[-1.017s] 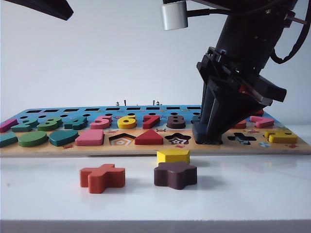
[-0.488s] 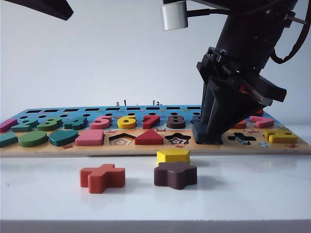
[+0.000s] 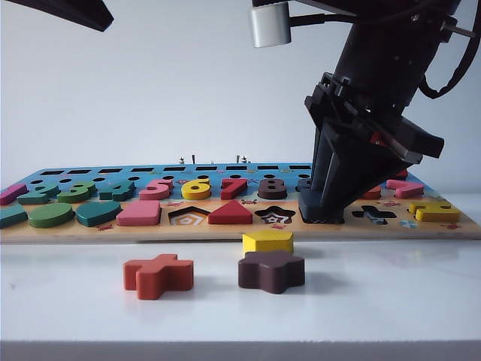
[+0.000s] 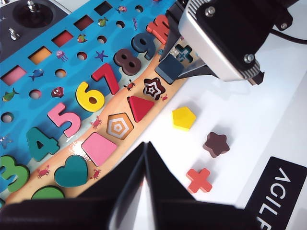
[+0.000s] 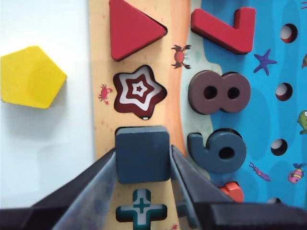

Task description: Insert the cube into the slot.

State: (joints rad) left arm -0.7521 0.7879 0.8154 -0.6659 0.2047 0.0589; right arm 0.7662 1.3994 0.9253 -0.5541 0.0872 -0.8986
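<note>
Cube, flat, stiff and likely light wood, sits pinched on opposite edges by my right gripper over the slot. Left gripper, raised above the bench, shows fingers together, holding nothing.

navy cube, yellow pentagon, red triangle, blue board

yellow pentagon | brown star | red cross | all loose on table

Hemmed in around the right gripper: star cut-out and cross cut-out adjacent. Open table beside loose star piece.
</note>
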